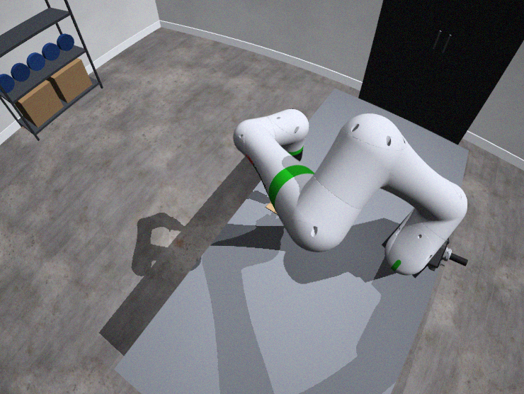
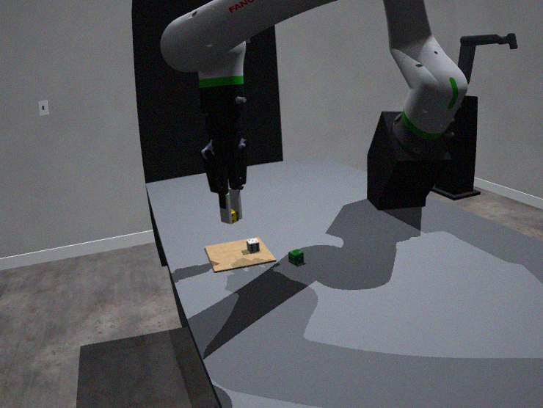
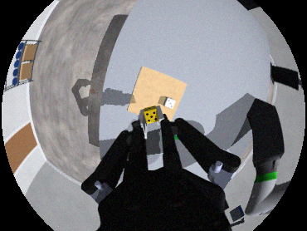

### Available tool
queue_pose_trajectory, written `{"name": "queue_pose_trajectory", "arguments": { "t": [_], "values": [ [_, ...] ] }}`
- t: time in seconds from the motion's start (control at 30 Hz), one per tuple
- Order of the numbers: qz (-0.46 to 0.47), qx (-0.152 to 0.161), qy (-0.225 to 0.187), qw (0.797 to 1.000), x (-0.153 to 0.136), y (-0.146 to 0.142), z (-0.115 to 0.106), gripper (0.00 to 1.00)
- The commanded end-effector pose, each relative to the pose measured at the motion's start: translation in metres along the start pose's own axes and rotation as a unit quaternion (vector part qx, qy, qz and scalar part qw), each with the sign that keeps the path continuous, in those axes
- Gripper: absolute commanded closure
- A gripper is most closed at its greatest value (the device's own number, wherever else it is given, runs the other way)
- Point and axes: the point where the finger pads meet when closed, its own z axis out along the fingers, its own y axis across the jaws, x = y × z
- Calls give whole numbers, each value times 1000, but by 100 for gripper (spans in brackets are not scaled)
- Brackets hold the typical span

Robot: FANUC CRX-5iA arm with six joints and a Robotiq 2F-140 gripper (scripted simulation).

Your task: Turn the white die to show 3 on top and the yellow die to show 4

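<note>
Hanging above the tan mat (image 2: 224,258) on the tabletop (image 2: 395,298), the hand (image 2: 231,216) is clamped on the yellow die (image 2: 235,215), a small, rigid, likely light cube best pinched across two flat opposite faces

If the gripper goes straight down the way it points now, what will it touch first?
Probably the tan mat. The gripper, shut on the yellow die, hangs pointing down, apparently over the mat's rear part, left of the white die. Depth is uncertain; it might meet the table just behind.
</note>
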Motion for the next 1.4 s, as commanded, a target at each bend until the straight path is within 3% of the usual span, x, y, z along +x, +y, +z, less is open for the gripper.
{"name": "queue_pose_trajectory", "arguments": {
  "t": [0.0,0.3,0.37,0.73,0.87,0.97,1.03,1.07,1.37],
  "values": [
    [72,-5,3,997,-6,-5,0,87],
    [231,-4,3,973,-22,-17,1,87],
    [231,-4,3,973,-22,-17,1,87],
    [412,-3,2,911,-41,-31,2,87],
    [478,-2,2,878,-48,-36,3,87],
    [482,-2,2,876,-49,-36,3,87],
    [540,-2,2,841,-56,-41,3,87],
    [544,-2,1,839,-56,-41,3,87],
    [665,-2,0,747,-72,-51,3,87]
  ]
}}
